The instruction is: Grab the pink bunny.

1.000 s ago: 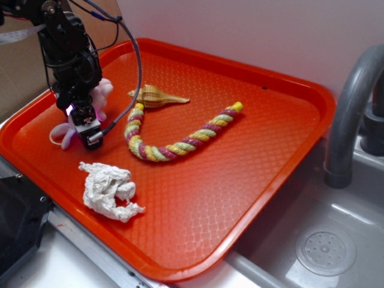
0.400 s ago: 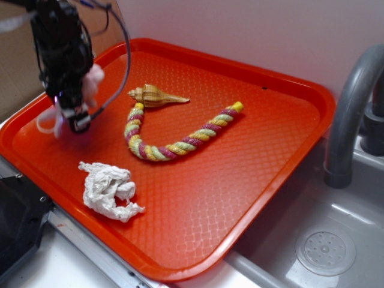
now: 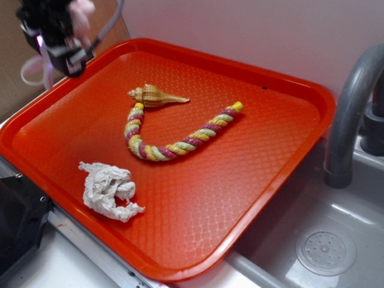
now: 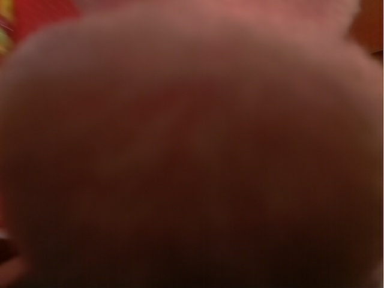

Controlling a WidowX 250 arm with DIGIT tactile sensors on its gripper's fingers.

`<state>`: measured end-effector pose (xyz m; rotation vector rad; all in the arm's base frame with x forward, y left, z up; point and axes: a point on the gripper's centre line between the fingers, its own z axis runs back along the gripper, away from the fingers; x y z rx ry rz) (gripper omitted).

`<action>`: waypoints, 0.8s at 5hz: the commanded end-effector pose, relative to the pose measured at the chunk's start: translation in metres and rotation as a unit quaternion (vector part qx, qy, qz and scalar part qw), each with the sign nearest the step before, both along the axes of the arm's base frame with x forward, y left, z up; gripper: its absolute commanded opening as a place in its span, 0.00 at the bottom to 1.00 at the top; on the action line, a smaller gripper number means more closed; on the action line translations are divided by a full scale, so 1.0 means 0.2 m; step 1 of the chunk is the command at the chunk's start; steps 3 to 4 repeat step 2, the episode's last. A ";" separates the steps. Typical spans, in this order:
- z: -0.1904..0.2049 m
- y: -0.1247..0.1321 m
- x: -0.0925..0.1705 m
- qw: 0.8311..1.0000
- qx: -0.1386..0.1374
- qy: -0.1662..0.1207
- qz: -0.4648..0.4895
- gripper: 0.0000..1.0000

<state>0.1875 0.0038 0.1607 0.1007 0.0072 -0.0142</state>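
Orange plastic tray (image 3: 252, 198) takes up most of the exterior view, and everything else sits relative to it. Up past the tray's far left corner, lifted clear of its surface, is the black gripper (image 3: 55, 36), with the pink bunny (image 3: 80, 11) clamped in it. You only get a bit of pale pink fuzz poking out on the gripper's right side at the top edge of the view, plus a thin whitish loop (image 3: 33, 69) dangling off the gripper's left side, outside the tray's rim. A dark cable (image 3: 111, 24) runs up from the gripper and out of view.

Wrist view is basically useless for detail: the pink bunny (image 4: 192, 150) fills nearly the whole thing as a blurry pink-brown mass, pressed right up against the lens, with slivers of orange in the corners.

On the tray itself: a tan striped seashell (image 3: 156, 96) lies in the far left part, pointed end toward the right. Just in front of it, touching or nearly touching, starts a twisted rope (image 3: 174, 141) in yellow, green and magenta, which curves in a J shape toward the tray's middle and ends up in the far centre. Near the tray's front left edge sits a crumpled white paper wad (image 3: 108, 191), well apart from the rope.

Right of the tray there's a grey faucet (image 3: 351, 108) and a grey sink (image 3: 324, 249) with a drain.
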 end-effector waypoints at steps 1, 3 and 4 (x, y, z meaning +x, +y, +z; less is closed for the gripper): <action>0.33 -0.18 -0.02 0.993 -0.074 -0.077 -0.059 0.00; 0.26 -0.13 0.08 0.991 -0.084 -0.050 -0.093 0.00; 0.26 -0.13 0.08 0.991 -0.084 -0.050 -0.093 0.00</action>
